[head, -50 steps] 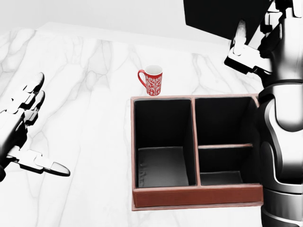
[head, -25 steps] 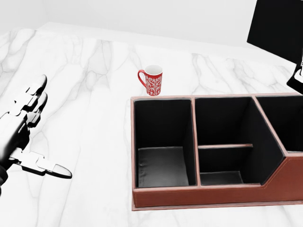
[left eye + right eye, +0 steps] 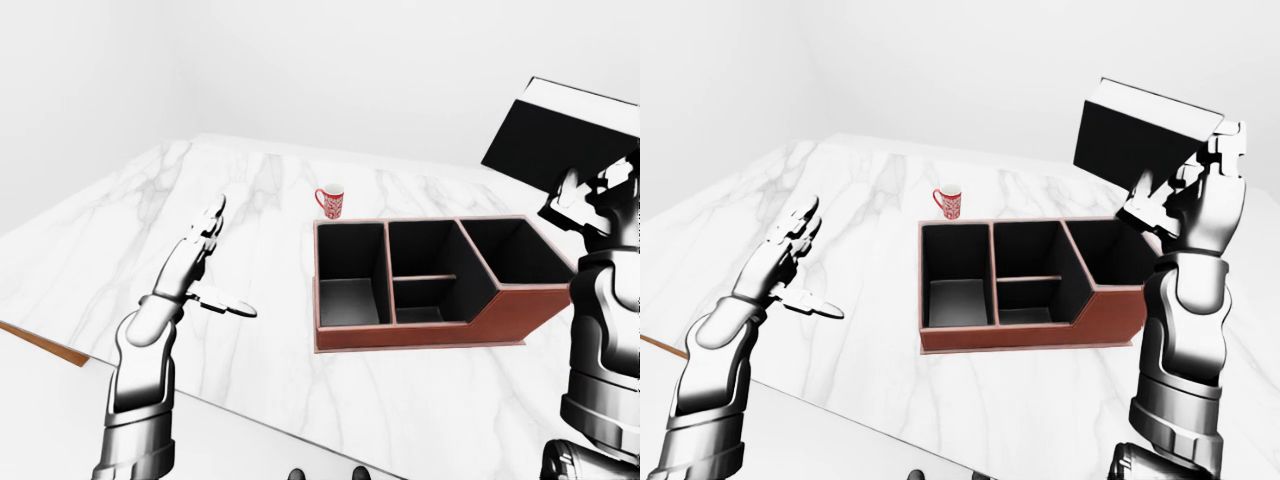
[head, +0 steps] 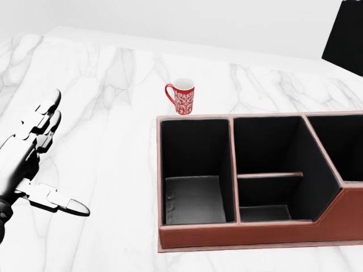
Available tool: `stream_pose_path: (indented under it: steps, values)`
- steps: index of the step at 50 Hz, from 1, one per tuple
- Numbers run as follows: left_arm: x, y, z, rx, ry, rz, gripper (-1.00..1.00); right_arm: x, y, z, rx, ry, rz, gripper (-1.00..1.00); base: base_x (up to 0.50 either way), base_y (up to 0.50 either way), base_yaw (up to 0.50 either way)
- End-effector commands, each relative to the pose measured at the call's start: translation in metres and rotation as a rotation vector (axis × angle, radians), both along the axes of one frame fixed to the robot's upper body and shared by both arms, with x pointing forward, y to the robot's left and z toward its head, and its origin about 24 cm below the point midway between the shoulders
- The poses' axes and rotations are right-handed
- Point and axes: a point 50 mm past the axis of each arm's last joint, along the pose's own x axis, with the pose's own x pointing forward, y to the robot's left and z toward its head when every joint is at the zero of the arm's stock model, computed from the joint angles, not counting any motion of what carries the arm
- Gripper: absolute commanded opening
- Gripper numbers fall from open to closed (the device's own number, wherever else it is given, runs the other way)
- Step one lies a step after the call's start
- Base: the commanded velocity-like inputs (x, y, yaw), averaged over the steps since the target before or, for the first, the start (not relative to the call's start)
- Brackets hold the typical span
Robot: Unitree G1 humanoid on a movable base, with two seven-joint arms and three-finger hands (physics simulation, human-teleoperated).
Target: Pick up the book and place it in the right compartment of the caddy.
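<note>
Right hand (image 3: 1195, 200) clenched on black book (image 3: 1135, 135), raised over caddy (image 3: 1030, 335). Left hand (image 3: 780, 262) splayed, idle. Best lowered spine-down into right compartment (image 3: 1110, 250).

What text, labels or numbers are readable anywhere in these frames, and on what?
None readable.
Mug: red with a white ornamental pattern, no letters.
Book in the right hand: plain black cover and white page edge, no title visible.
Caddy: plain brown walls, black inside, no label.
Marble table: veining only.
</note>
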Motion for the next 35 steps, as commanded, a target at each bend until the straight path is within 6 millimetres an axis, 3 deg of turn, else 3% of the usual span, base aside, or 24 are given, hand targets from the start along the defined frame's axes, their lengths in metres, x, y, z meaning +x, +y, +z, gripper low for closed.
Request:
stream_pose_path:
  steps: [1,24,35]
  values:
    - [-0.001,-0.007,0.005,-0.028,-0.026,-0.033,1.0,0.014,0.053,0.055,0.005,-0.219,0.194,-1.0,0.0,0.0,0.0]
    - [-0.001,-0.007,0.004,-0.027,-0.024,-0.033,1.0,0.014,0.053,0.058,-0.017,-0.228,0.18,-1.0,0.0,0.0,0.0]
    - [-0.002,-0.009,0.006,-0.021,-0.03,-0.04,1.0,0.036,0.002,0.093,-0.001,-0.189,0.015,-1.0,0.0,0.0,0.0]
